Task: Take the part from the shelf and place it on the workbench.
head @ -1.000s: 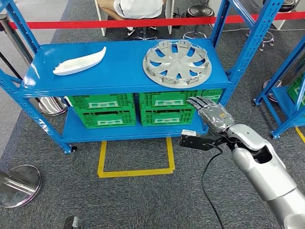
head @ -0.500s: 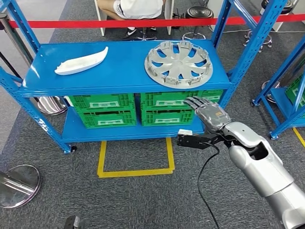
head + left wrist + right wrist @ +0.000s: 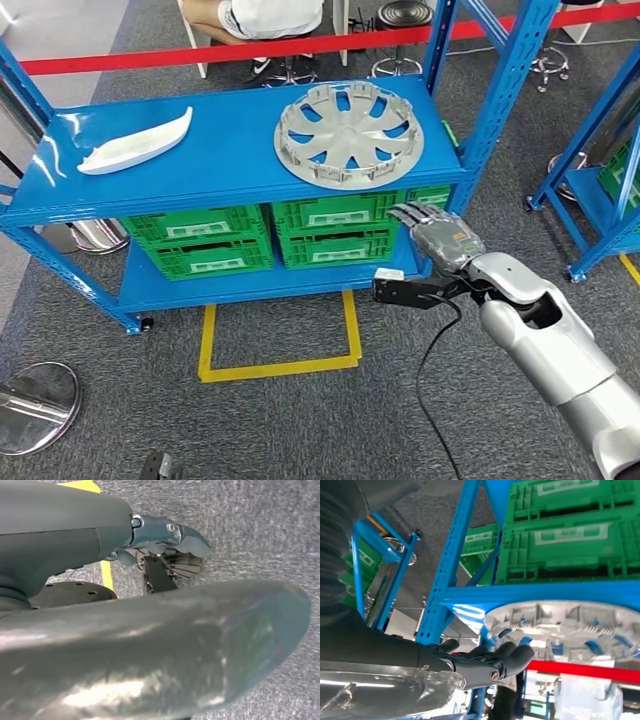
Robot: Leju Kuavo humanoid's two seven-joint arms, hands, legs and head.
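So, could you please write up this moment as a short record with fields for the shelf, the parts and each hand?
shelf: blue metal shelf unit, two levels, green plastic crates on the lower level
parts: round silver-grey wheel cover on the right of the top level; long white curved plastic part on its left
right hand: right hand empty, fingers extended, in front of the shelf, below the wheel cover's level
left hand: left hand hangs over grey carpet, holds nothing
background: red barrier tape, seated person behind it

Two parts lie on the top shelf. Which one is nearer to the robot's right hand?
The round silver wheel cover, on the shelf's right side, just above and beyond the right hand. The long white curved part lies far off at the left end.
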